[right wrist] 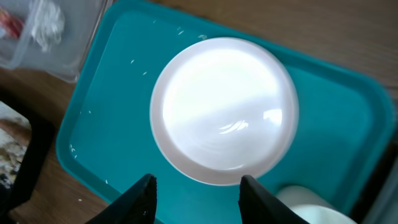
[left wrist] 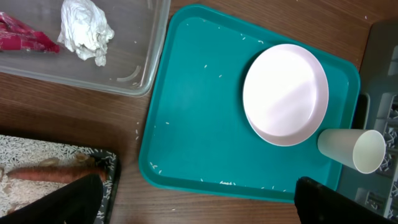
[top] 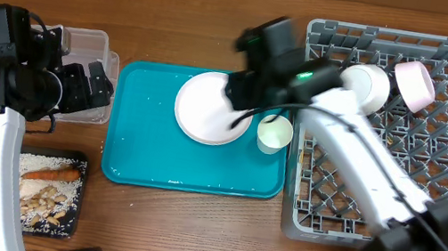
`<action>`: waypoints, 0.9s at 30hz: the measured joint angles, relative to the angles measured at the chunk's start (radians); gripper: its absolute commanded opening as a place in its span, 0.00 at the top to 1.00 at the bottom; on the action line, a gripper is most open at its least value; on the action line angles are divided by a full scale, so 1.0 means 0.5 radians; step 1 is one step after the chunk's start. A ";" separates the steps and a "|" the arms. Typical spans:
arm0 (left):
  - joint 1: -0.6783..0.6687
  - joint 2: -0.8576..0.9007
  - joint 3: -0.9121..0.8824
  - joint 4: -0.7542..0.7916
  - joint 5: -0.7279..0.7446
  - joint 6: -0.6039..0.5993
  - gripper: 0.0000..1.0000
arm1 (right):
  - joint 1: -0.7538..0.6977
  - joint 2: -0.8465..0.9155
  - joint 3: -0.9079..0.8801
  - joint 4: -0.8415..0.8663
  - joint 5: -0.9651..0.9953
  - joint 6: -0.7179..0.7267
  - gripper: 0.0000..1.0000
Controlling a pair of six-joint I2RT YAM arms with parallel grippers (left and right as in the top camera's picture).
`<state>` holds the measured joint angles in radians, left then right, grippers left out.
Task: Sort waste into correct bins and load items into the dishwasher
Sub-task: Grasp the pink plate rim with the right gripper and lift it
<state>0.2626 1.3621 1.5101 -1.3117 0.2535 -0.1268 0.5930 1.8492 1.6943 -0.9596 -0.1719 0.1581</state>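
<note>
A white plate (top: 209,108) lies on the teal tray (top: 149,145), with a pale paper cup (top: 274,134) standing upright at the tray's right edge. My right gripper (top: 252,89) hovers over the plate's right side, open and empty; in the right wrist view its fingers (right wrist: 198,196) frame the near rim of the plate (right wrist: 224,109). My left gripper (top: 90,86) is open and empty beside the clear bin (top: 84,40). The left wrist view shows the plate (left wrist: 285,93), the cup (left wrist: 354,149) and the tray (left wrist: 193,124). The grey dishwasher rack (top: 432,177) holds a white cup (top: 370,84) and a pink cup (top: 415,84).
The clear bin (left wrist: 134,68) holds crumpled white paper (left wrist: 87,28) and a red wrapper (left wrist: 25,31). A black tray (top: 72,201) at the front left holds rice, food scraps and a carrot (top: 49,174). Rice grains are scattered on the teal tray.
</note>
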 measured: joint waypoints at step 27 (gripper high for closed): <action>0.000 0.000 0.000 0.000 -0.001 0.000 0.00 | 0.505 0.802 -0.004 0.587 0.314 0.096 0.83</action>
<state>0.2626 1.3621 1.5101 -1.3117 0.2531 -0.1268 0.8455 2.2501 1.6924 -0.6662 -0.0147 0.2062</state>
